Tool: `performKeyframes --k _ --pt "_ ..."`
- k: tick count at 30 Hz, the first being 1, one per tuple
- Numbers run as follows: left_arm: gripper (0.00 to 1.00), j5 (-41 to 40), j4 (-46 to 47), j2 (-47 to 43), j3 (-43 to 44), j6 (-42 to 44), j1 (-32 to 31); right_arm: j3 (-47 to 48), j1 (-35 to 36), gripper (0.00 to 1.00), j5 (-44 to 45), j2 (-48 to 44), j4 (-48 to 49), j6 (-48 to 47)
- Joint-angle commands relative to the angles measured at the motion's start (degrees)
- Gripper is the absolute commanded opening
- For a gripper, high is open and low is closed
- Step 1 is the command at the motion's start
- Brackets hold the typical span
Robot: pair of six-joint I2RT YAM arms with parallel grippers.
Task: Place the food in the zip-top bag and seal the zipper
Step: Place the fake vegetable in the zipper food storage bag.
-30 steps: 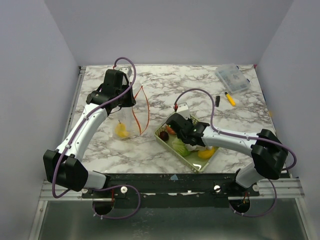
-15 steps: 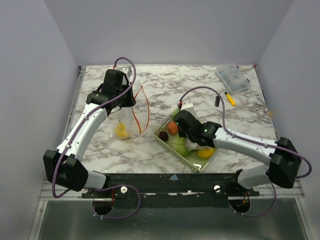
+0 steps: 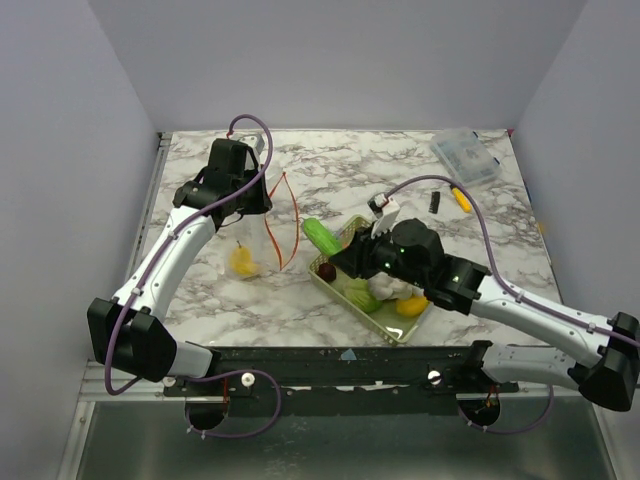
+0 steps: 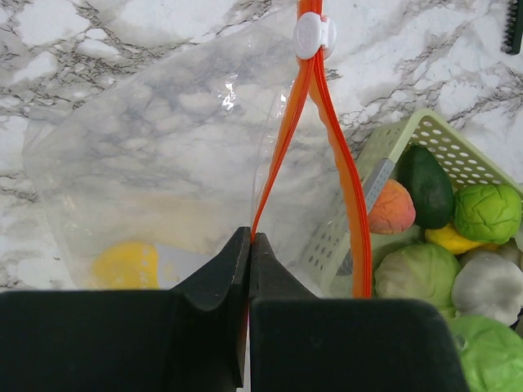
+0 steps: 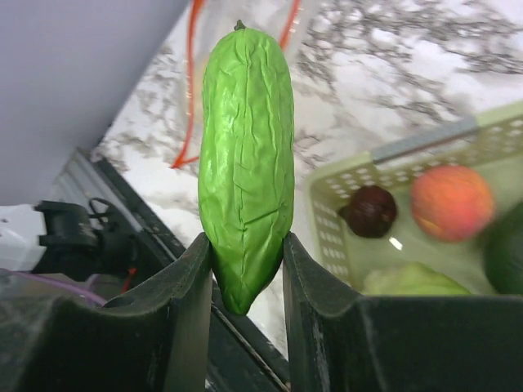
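Zipper (image 4: 282, 139) pinched, green gourd (image 5: 245, 163) gripped

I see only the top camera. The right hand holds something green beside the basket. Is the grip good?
Observer: The right wrist view shows the right hand clamping the lower end of a wrinkled green vegetable, which stands upright between the fingers.
Operator: Is the bag open for it?
Observer: Yes. In the left wrist view the left hand is shut on one orange-red zipper strip, and the other strip bows away, so the mouth of the bag gapes.
Operator: Where is the slider?
Observer: The white slider sits at the far end, where both strips meet.
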Motion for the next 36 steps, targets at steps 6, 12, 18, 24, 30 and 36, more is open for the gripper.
performKeyframes --k 6,12,18,24,30,36 --pt "0.0 0.0 0.9 -0.3 0.6 0.0 0.4 4.6 -0.2 0.01 -2.1 11.1 12.7 9.5" --pt "0.0 0.3 0.9 -0.2 0.7 -0.1 0.3 10.6 -0.1 0.04 2.4 16.6 7.6 11.9" --pt "0.0 0.2 0.8 -0.4 0.7 0.0 0.4 17.4 -0.2 0.33 5.6 22.4 2.2 12.5" --pt "0.0 -0.1 0.8 -0.7 0.6 0.0 0.4 23.8 -0.1 0.62 6.1 28.2 -0.2 11.3" --pt "0.0 0.0 0.8 -0.8 0.6 0.0 0.4 25.7 -0.2 0.75 7.1 29.2 -0.4 8.6" --pt "0.0 -0.1 0.9 -1.0 0.5 0.1 0.4 23.3 -0.2 0.74 7.2 26.2 -0.6 4.8"
